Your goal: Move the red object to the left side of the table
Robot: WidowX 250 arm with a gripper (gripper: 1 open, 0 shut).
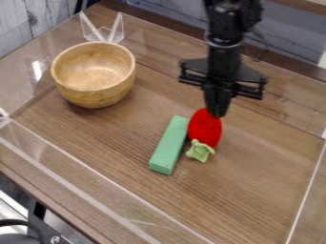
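The red object, a small toy strawberry with a pale green leafy end, lies on the brown wood-grain table right of centre. It touches the right side of a long light-green block. My gripper points straight down, with its black fingers drawn together into one narrow tip. That tip meets the strawberry's far, upper end. I cannot tell whether it pinches the fruit, which still rests on the table.
A round wooden bowl stands at the back left. Clear acrylic walls edge the tabletop on all sides. Bare wood lies in front of the bowl on the left.
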